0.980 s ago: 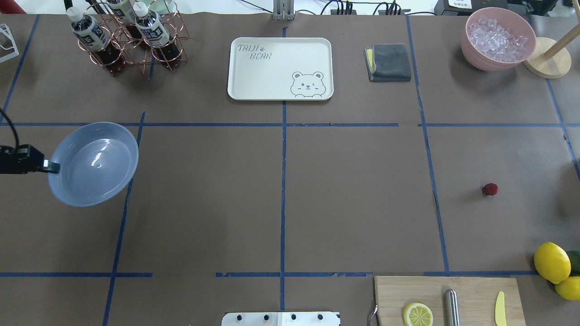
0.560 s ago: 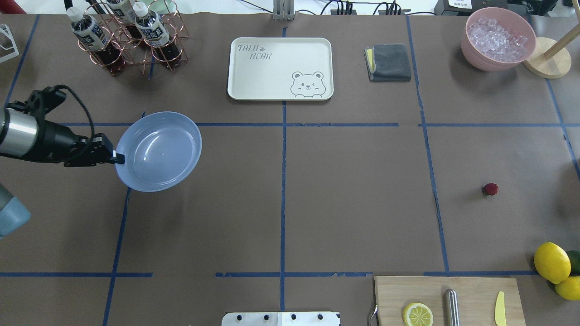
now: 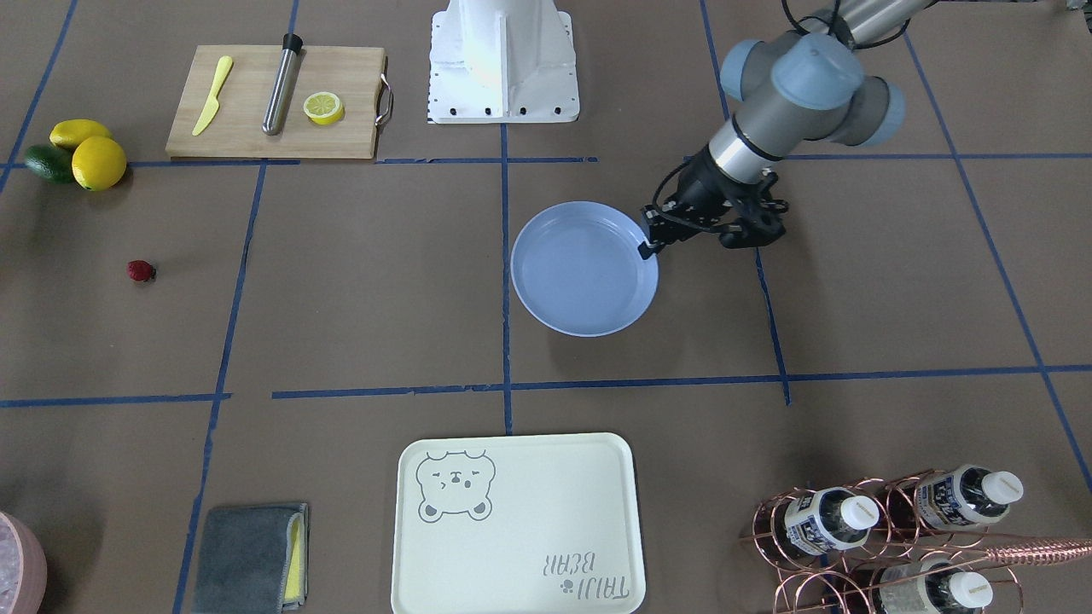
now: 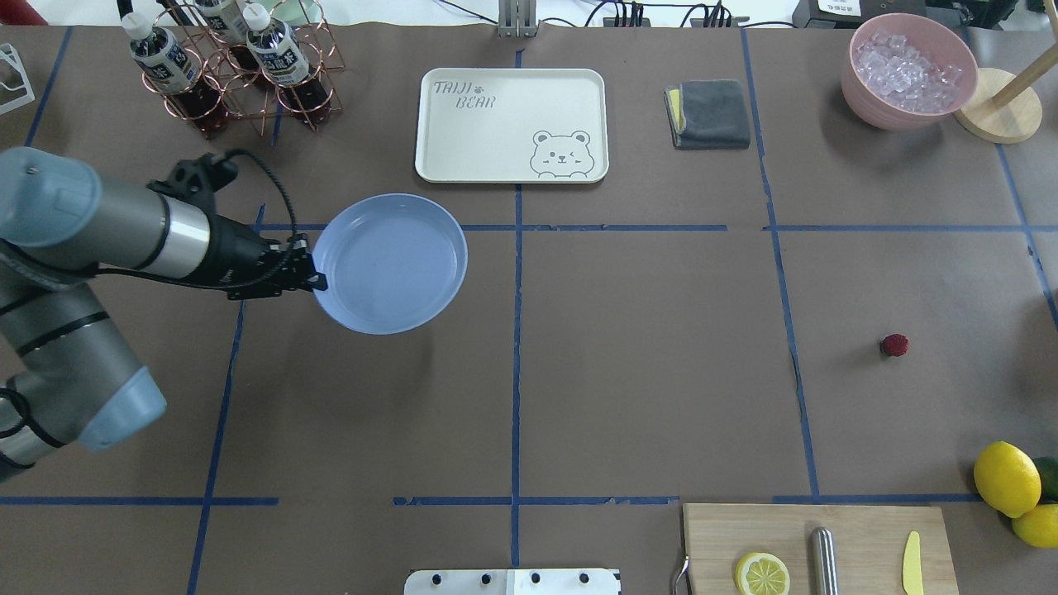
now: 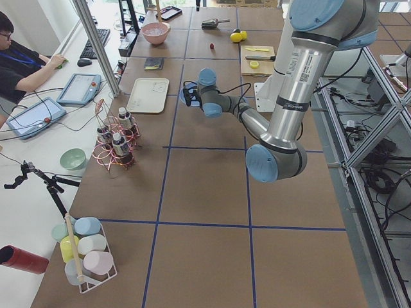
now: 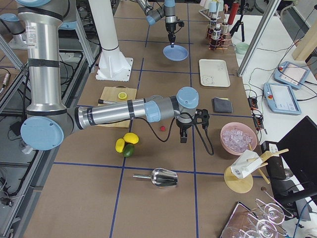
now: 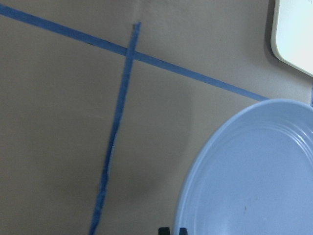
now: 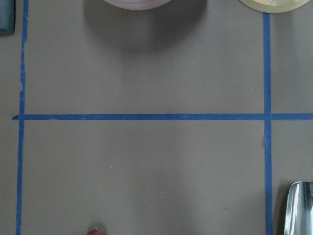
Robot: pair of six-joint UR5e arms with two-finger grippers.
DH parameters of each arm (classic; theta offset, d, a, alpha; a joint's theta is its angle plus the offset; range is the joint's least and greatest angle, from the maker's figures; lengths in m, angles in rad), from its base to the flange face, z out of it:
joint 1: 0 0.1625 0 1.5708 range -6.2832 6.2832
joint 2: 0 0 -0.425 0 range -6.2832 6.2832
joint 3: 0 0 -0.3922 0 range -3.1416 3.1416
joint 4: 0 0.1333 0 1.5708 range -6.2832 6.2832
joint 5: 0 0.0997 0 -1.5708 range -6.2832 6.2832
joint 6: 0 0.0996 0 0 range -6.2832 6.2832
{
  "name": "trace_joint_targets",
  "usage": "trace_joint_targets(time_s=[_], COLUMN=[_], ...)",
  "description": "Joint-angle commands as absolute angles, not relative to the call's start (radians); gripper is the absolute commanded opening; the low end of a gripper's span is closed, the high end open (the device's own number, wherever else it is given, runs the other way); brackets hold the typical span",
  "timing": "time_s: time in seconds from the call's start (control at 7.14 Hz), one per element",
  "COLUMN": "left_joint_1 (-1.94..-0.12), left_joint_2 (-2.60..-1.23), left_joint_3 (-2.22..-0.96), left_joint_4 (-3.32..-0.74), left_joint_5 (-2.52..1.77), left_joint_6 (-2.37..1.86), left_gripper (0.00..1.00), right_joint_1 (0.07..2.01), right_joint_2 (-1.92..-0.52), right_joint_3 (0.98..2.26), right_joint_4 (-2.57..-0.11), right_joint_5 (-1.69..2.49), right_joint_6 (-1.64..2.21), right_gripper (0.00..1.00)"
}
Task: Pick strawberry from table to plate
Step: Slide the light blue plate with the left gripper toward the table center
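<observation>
The small dark-red strawberry (image 4: 893, 345) lies alone on the brown table (image 4: 645, 372), in the right half of the overhead view, and is also seen as strawberry (image 3: 141, 271) from the front. My left gripper (image 4: 315, 281) is shut on the left rim of the light blue plate (image 4: 388, 264), holding it just left of the centre tape line. The plate (image 3: 584, 269) is empty. My right gripper (image 6: 183, 139) shows only in the exterior right view, hanging close beside the strawberry (image 6: 162, 128); it is open.
A cream bear tray (image 4: 512, 124), a bottle rack (image 4: 235, 70), a grey cloth (image 4: 709, 113) and a pink bowl of ice (image 4: 907, 70) line the far side. A cutting board (image 4: 818, 549) with half a lemon, and whole lemons (image 4: 1007, 478), sit near right.
My left arm has carried the plate to the right, from the table's left edge to near the centre line. The strawberry has not moved.
</observation>
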State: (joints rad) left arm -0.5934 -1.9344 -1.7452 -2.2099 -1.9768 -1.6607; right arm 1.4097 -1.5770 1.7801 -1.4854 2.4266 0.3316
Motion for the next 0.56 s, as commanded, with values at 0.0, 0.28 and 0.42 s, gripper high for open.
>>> trace_joint_targets(time_s=[0.0, 0.28, 0.42], left_joint_1=[-0.473, -0.44, -0.439], left_joint_2=[-1.991, -2.002, -2.023], left_joint_3=[-1.691, -1.683, -1.666], left_joint_4=[-2.194, -2.194, -2.194], left_joint_5=[-1.85, -1.848, -1.848], left_joint_6=[-1.703, -1.703, -1.701], left_gripper=[0.0, 0.0, 0.0], right_joint_1=[1.375, 1.373, 1.371], right_joint_2=[-1.577, -1.577, -1.577], right_joint_3=[1.782, 1.784, 1.784], right_joint_4=[-1.407, -1.401, -1.401], right_joint_5=[2.427, 2.431, 2.431], right_joint_6=[0.418, 0.425, 0.426], right_gripper=[1.0, 1.0, 1.0])
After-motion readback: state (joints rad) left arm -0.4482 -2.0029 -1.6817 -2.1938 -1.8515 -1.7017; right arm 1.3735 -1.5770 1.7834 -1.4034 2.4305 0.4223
